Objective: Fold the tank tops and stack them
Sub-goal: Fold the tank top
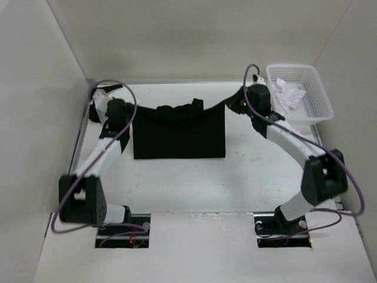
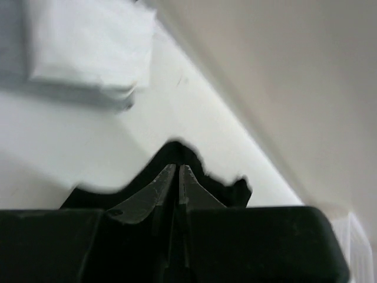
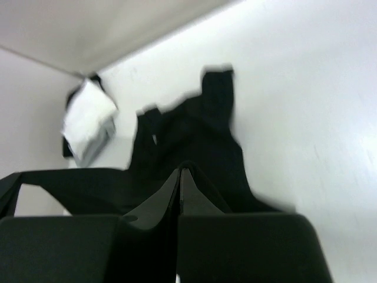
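A plain black tank top [image 1: 179,138] lies in the middle of the table. Its far edge is lifted and sags between my two grippers. My left gripper [image 1: 133,111] is shut on the left end of that edge; in the left wrist view the gripper [image 2: 177,167] pinches black cloth [image 2: 231,190]. My right gripper [image 1: 231,104] is shut on the right end; in the right wrist view the gripper [image 3: 180,170] holds the cloth [image 3: 197,127], whose straps trail on the table. A folded white and grey stack [image 2: 88,50] lies at the far left corner, also in the right wrist view [image 3: 88,118].
A white mesh basket [image 1: 319,88] stands at the far right with crumpled white cloth [image 1: 288,94] in it. Walls close the table at the back and both sides. Cables loop off both arms.
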Tool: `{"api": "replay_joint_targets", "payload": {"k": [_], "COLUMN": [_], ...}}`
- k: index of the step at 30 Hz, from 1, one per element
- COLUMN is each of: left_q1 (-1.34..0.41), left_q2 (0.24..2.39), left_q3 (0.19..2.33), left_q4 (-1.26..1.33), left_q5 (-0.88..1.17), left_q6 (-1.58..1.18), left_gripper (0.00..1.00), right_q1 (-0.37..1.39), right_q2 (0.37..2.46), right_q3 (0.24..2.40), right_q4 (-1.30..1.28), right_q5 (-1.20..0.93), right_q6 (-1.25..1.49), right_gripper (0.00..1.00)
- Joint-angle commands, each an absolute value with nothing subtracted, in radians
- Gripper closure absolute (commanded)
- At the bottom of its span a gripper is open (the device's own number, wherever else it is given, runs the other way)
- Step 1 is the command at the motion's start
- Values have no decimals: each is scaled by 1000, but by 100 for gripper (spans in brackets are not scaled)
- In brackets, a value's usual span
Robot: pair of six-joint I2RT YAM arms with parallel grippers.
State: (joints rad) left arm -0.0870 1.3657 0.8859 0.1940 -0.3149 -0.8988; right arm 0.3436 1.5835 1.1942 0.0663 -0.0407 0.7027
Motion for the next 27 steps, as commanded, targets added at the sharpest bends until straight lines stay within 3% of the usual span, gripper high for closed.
{"api": "replay_joint_targets", "payload": {"k": [1, 3, 5, 7, 9, 10, 13, 14, 15, 17, 21, 27], "left_q1": [-67, -56, -49, -39, -39, -48, -116, -152, -168, -180, -118, 5], "left_q2": [1667, 1725, 1754, 1757, 1700, 1653, 1495, 1416, 1369, 1284, 1149, 1096], "left_q3": [1197, 1258, 1284, 1264, 1161, 1083, 799, 663, 586, 467, 305, 207], "left_q4": [316, 306, 315, 294, 295, 308, 417, 465, 482, 479, 419, 392], "left_q5": [-283, -272, -268, -237, -224, -230, -292, -324, -337, -337, -216, -72], "left_q6": [-864, -876, -866, -865, -882, -891, -908, -918, -923, -936, -985, -1034], "left_gripper": [85, 80, 66, 50, 47, 48, 56, 60, 63, 70, 71, 64], "right_q1": [277, 264, 264, 265, 274, 282, 307, 325, 339, 360, 421, 471], "right_q2": [1887, 1988, 2073, 2065, 1985, 1943, 1818, 1739, 1697, 1630, 1497, 1409], "right_q3": [1506, 1601, 1674, 1647, 1505, 1434, 1221, 1094, 1027, 926, 739, 614], "right_q4": [121, 128, 134, 129, 164, 190, 281, 335, 363, 403, 478, 487], "right_q5": [-146, -150, -167, -176, -153, -140, -124, -124, -123, -118, -88, -71], "right_q6": [722, 754, 777, 769, 752, 746, 744, 752, 758, 765, 786, 790], "right_gripper": [92, 80, 57, 49, 47, 48, 64, 81, 90, 98, 100, 97]}}
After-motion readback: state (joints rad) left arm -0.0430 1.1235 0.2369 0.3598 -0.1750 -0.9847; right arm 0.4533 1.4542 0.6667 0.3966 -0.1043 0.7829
